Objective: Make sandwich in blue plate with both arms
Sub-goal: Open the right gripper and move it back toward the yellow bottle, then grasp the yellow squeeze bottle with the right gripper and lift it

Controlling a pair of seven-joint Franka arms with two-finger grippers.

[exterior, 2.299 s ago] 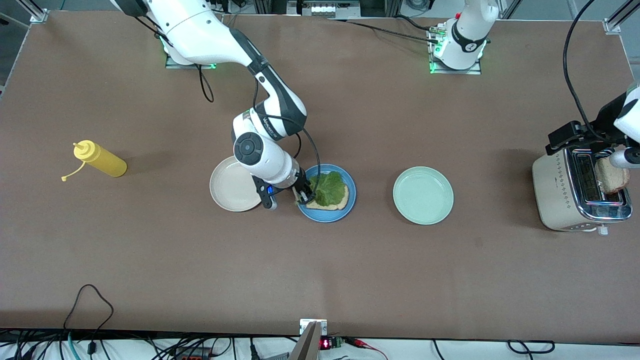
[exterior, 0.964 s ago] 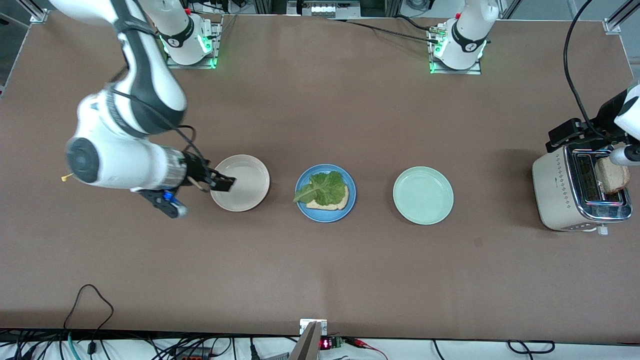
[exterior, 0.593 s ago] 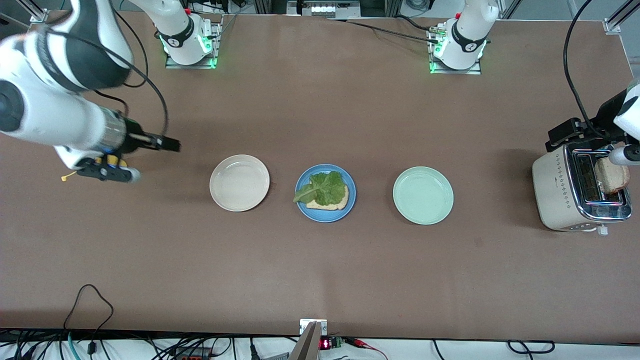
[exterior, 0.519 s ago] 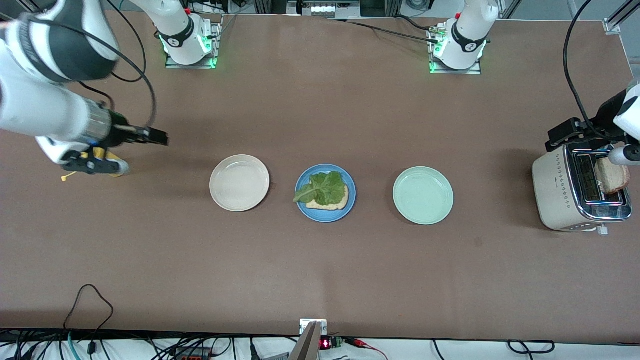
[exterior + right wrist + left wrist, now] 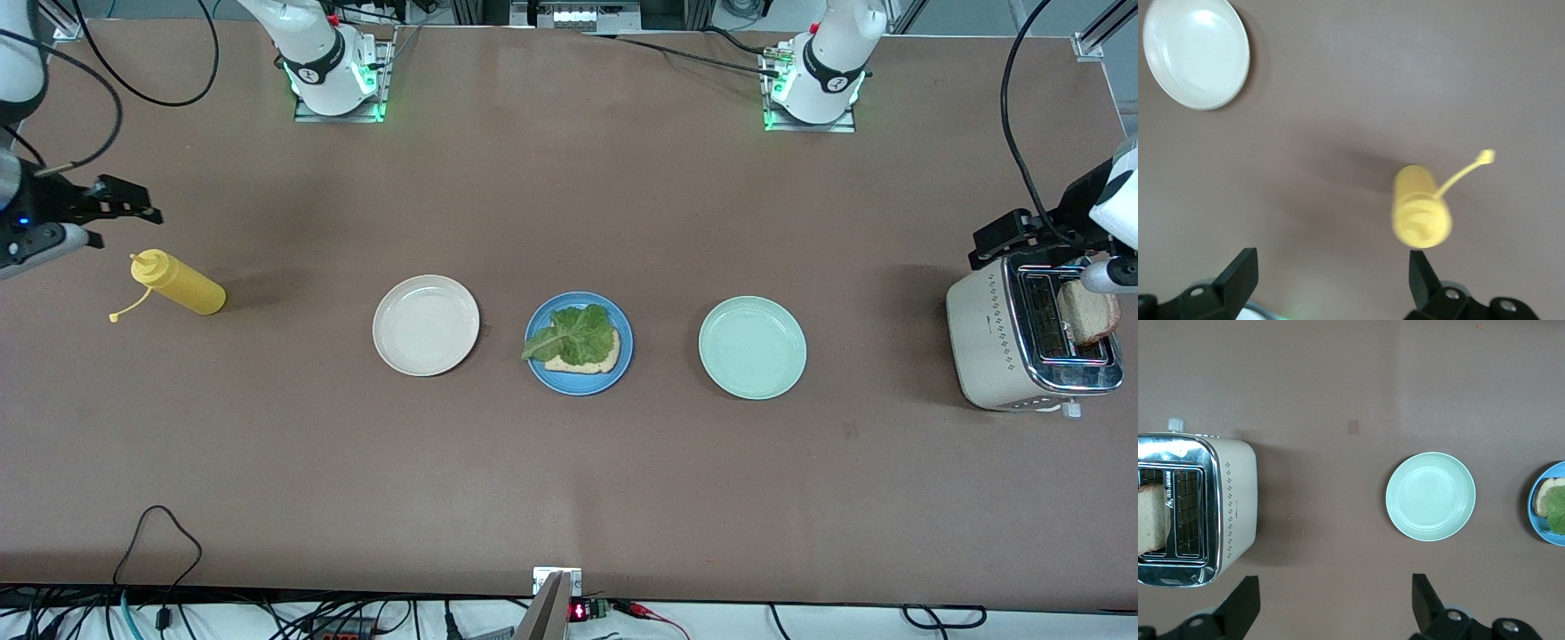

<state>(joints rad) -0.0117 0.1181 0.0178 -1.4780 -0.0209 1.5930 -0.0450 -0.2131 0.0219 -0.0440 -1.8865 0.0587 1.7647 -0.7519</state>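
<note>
The blue plate (image 5: 578, 384) lies at the table's middle with one bread slice (image 5: 594, 363) on it and a lettuce leaf (image 5: 576, 333) on top. The left wrist view shows the plate's edge (image 5: 1537, 520) too. A second bread slice (image 5: 1086, 311) stands in the toaster's slot (image 5: 1151, 520). My left gripper (image 5: 1009, 240) hangs open and empty high over the table beside the toaster (image 5: 1331, 603). My right gripper (image 5: 133, 204) is open and empty in the air at the right arm's end, over the table near the yellow bottle (image 5: 1331, 280).
A cream-white plate (image 5: 426, 325) (image 5: 1197, 53) and a pale green plate (image 5: 752, 348) (image 5: 1430, 496) flank the blue one. The yellow squeeze bottle (image 5: 182, 284) (image 5: 1421, 210) lies toward the right arm's end. The toaster (image 5: 996, 342) (image 5: 1231, 507) stands at the left arm's end.
My right gripper let go of the lettuce on the bread and swung away past the cream plate to the right arm's end. The left arm has not moved.
</note>
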